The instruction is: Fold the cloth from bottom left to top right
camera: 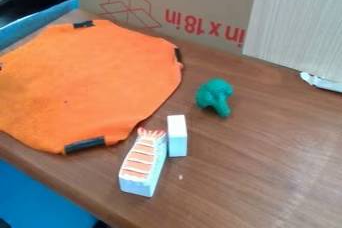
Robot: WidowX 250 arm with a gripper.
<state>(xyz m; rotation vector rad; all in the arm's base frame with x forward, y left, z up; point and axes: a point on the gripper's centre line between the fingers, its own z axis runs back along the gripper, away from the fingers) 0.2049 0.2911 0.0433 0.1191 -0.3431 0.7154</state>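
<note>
An orange cloth [90, 82] lies spread flat and unfolded over the left part of the brown table. Black strips mark its edge at the top, at the right, at the bottom and at the far left. Its lower edge reaches close to the table's front edge, and its outline is roughly rounded with several corners.
On the table [267, 172], a shrimp sushi toy [142, 164] stands just off the cloth's lower right edge, beside a white block [177, 136]. Farther right is a green broccoli toy [215, 97]. A cardboard box [167, 2] and a pale panel [297, 22] border the back.
</note>
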